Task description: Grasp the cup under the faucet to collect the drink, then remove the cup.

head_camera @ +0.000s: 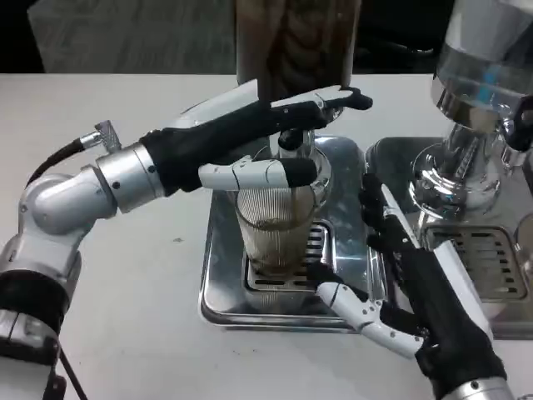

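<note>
Leftmost, the silver left forearm reaches across the white desk from its left edge, and the left hand is spread over the top of the ribbed clear plastic cup, one finger lying along the rim and another stretched up beside the dark faucet; whether it truly grips the cup I cannot tell. That cup stands upright on the slotted grate of the shiny steel drip tray at the desk's middle, directly beneath the faucet, holding brown drink near its bottom. Behind it rises the brown-filled drink dispenser. Further right, the right hand lies released, fingers apart, over the tray's right rim, just beside the cup. A second chrome dispenser stands toward the right edge.
</note>
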Available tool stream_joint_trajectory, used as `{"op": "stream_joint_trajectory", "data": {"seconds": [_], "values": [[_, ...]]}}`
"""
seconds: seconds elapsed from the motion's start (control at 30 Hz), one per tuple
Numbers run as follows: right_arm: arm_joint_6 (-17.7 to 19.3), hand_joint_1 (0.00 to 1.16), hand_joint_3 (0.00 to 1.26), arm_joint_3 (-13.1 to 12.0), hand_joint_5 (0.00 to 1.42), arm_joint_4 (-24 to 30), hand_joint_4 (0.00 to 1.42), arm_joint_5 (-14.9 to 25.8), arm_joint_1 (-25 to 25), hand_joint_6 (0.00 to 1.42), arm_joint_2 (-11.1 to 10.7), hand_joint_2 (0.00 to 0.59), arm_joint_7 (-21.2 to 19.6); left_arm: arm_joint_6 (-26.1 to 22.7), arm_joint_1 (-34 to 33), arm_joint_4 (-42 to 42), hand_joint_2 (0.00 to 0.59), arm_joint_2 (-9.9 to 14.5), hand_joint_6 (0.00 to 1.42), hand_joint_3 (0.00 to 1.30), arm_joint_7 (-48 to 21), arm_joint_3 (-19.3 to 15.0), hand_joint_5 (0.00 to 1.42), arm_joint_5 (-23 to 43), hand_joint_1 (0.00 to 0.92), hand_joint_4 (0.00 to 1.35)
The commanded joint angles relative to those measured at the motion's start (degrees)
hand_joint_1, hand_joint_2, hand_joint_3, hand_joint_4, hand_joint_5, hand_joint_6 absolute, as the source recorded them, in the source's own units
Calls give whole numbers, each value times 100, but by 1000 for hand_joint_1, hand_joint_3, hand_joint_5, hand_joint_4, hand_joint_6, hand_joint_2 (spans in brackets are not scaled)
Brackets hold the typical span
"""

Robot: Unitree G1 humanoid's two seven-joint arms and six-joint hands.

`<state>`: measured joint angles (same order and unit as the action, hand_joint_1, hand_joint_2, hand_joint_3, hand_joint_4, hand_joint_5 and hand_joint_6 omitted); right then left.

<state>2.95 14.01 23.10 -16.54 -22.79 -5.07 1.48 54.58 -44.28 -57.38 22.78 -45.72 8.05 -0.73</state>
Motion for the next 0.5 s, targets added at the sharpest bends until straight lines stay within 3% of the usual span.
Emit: {"op": "stream_joint_trajectory", "data": {"seconds": [0.03, 0.5], "values": [[-75, 659, 0, 94, 8, -225, 1, -6, 155, 55, 52, 225, -1, -187, 212, -148, 58, 195, 23, 124, -53, 90, 0, -240, 0, 0], [-116, 659, 0, 173, 4, -903, 0, 222, 638, 48, 172, 223, 80, -223, 239, -104, 62, 221, 25, 124, -51, 87, 0, -219, 0, 0]]}}
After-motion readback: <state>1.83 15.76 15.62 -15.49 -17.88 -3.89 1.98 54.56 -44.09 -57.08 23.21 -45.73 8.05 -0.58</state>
